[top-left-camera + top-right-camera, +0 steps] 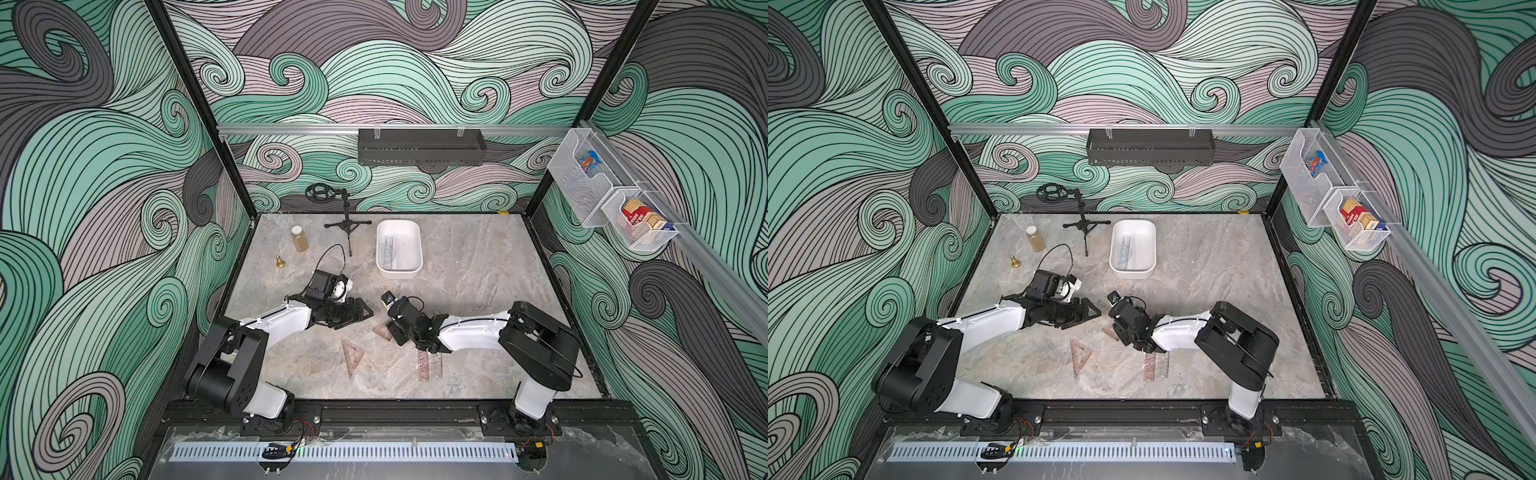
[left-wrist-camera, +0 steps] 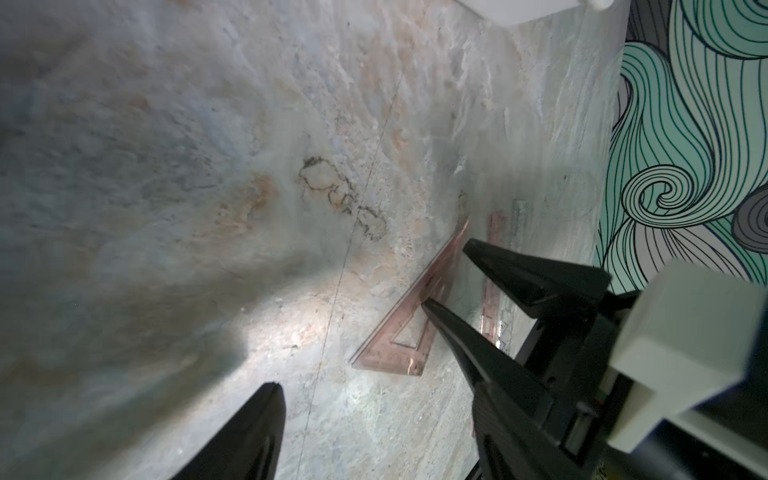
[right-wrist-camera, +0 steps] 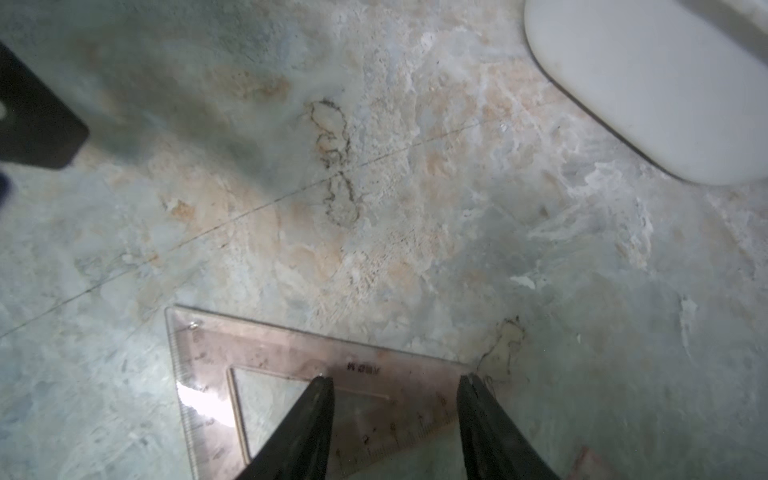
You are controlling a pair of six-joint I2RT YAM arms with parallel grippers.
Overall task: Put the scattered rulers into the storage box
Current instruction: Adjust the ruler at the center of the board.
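right end effector [image 3: 395,384] open astride a set square [image 3: 257,349], left end effector [image 1: 362,312] wide open alongside; tripod [image 1: 348,224] beside storage box [image 1: 399,272].

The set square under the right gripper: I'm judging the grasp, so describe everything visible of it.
The set square is a thin, see-through pinkish-brown plastic triangle with a triangular cut-out, printed scale marks along its edges and a hole near one corner. It lies flat on the marble-look table. The right gripper stands open over it, fingertips astride the band near one corner; contact cannot be told.
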